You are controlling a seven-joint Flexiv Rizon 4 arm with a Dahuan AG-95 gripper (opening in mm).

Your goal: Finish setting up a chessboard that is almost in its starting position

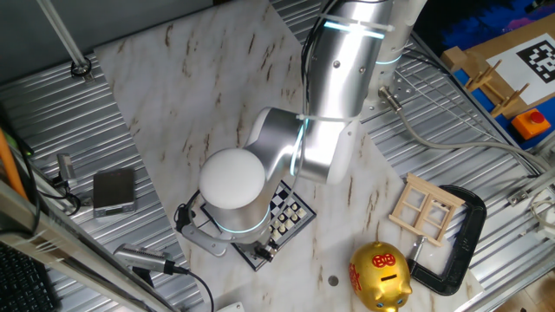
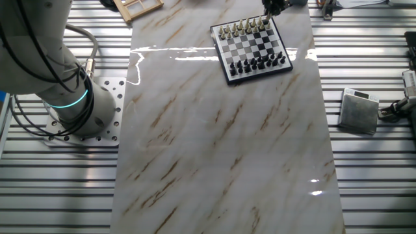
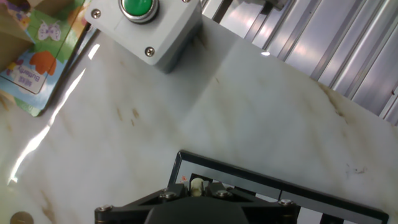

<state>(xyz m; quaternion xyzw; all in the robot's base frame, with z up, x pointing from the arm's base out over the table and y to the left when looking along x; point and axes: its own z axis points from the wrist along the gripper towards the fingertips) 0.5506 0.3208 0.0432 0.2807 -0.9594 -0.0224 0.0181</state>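
Note:
The small chessboard [image 2: 252,47] lies at the far end of the marble sheet, with pale pieces along its far row and dark pieces along its near row. In one fixed view the board [image 1: 293,211] is half hidden under the arm. My gripper [image 2: 272,8] hangs over the board's far right corner. In the hand view the gripper [image 3: 198,188] is shut on a pale chess piece [image 3: 198,184] just above the board's dark frame [image 3: 249,173]. Its fingers [image 1: 267,250] reach down at the board's edge.
A golden piggy bank [image 1: 380,276], a pale wooden window-like frame [image 1: 425,208] and a black clamp [image 1: 460,238] lie near the board. A grey box with a green button [image 3: 146,25] and a colourful card [image 3: 34,50] lie beyond it. A grey block [image 2: 359,110] sits off the sheet.

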